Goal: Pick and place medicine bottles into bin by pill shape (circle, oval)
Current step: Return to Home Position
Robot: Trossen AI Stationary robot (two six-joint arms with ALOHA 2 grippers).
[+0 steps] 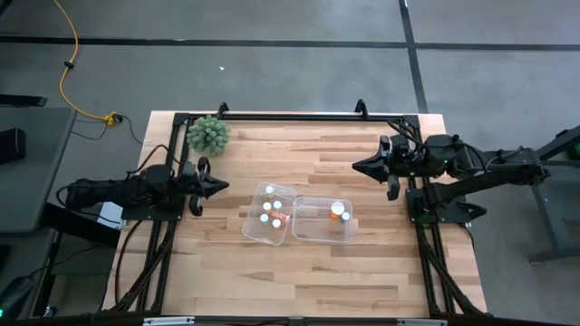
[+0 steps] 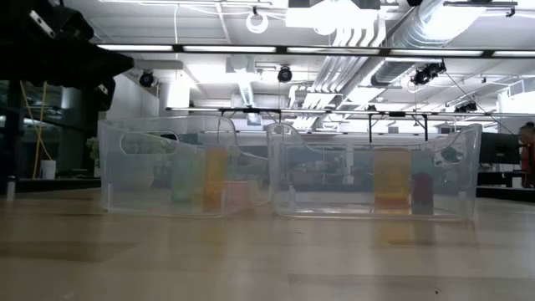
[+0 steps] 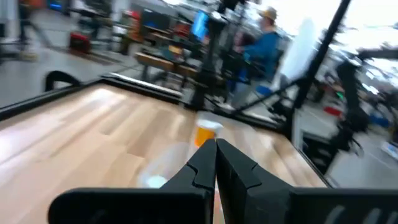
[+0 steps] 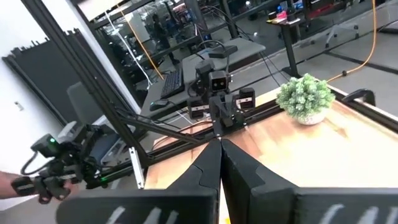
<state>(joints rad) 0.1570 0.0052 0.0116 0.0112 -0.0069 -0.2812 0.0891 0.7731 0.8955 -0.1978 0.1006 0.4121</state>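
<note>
Two clear bins stand side by side mid-table: the left bin holds several white-capped medicine bottles, the right bin holds two. In the low view orange bottle bodies show through the bin walls. My left gripper is shut and empty, left of the bins. My right gripper is shut and empty, above the table's far right. The left wrist view shows shut fingers and an orange bottle beyond them.
A fuzzy green plant ball sits at the table's far left corner; it also shows in the right wrist view. A black frame rail runs along the far edge. A person stands in the room beyond.
</note>
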